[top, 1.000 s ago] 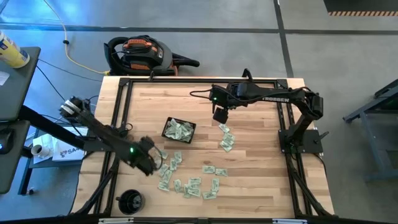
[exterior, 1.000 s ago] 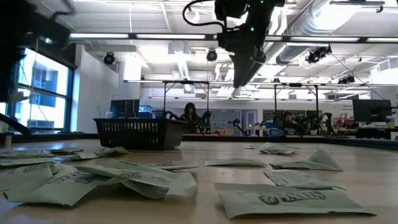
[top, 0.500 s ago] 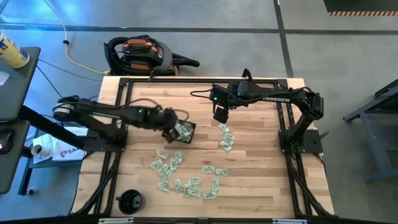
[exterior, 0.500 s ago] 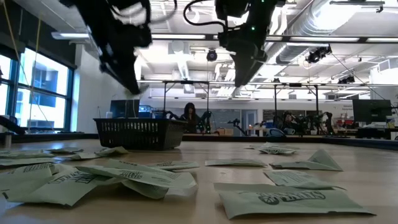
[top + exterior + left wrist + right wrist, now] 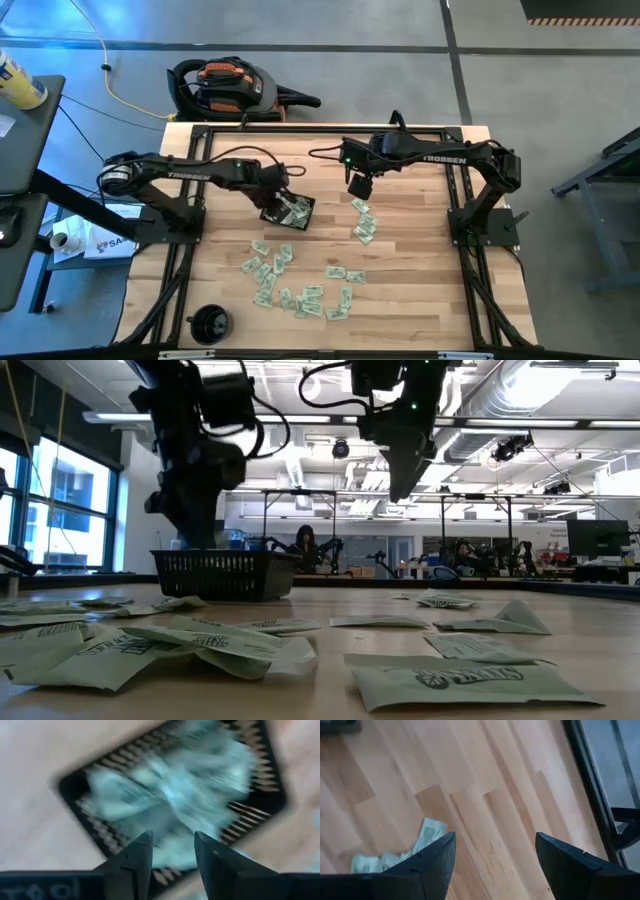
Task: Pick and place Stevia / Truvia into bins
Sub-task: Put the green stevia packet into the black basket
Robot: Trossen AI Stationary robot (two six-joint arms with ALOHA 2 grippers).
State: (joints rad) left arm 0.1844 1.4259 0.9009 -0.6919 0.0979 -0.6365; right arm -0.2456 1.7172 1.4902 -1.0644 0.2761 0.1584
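The black mesh bin (image 5: 311, 210) stands left of the table's middle, with pale green Stevia sachets (image 5: 170, 785) piled inside it. My left gripper (image 5: 272, 207) hangs over the bin's left part, pointing steeply down. Its fingers are open, and nothing shows between them in the left wrist view (image 5: 172, 847). More sachets (image 5: 300, 295) lie flat across the near half of the table, and a few (image 5: 363, 228) lie right of the middle. My right gripper (image 5: 358, 186) hovers open above that small group, with one sachet (image 5: 427, 832) showing beside its finger.
A round black cup-like object (image 5: 209, 322) sits at the near left corner. Black frame rails (image 5: 190, 200) run along the table's sides. A vacuum cleaner (image 5: 225, 85) lies on the floor beyond the far edge. In the low view a person (image 5: 305, 545) sits far behind the bin (image 5: 225, 575).
My left gripper has swung from the sachets at the near left toward the table's far edge and to the right. It now stands over the bin and has turned about on the way. The right arm has kept still.
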